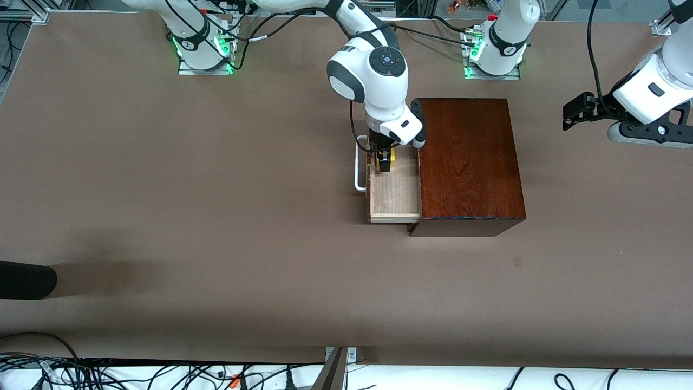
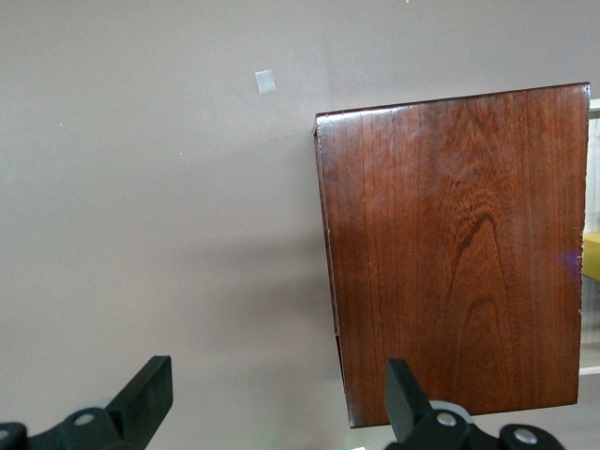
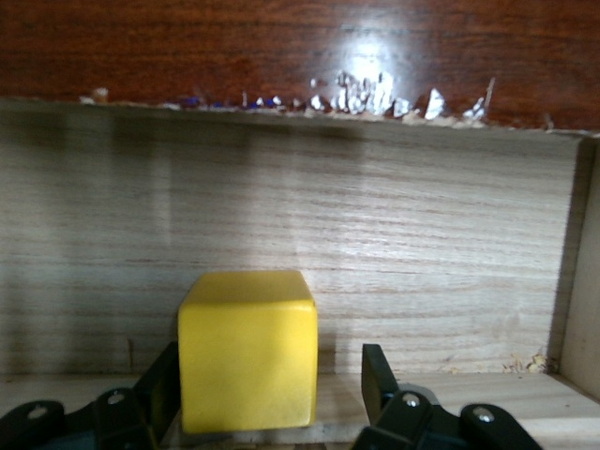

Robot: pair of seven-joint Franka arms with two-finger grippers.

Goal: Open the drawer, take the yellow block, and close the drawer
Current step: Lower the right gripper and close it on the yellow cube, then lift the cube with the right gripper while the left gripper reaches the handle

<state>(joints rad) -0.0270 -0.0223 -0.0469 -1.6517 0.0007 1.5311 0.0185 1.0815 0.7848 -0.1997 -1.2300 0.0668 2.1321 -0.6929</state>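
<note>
Right gripper [image 3: 267, 398] down inside the pulled-out drawer [image 1: 395, 192], fingers spread around the yellow block [image 3: 248, 361] — one finger touching, the other apart. Left gripper [image 2: 272, 398] waits, fingers apart, over the table [image 1: 162, 189] beside the mahogany box [image 1: 468, 162].

Yellow block [image 3: 247, 349] sits in the drawer [image 1: 395, 190] (pulled open).

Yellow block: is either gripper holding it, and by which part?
Not yet: the open right gripper straddles the yellow block in the drawer, one finger clearly apart. The left gripper holds nothing.
</note>
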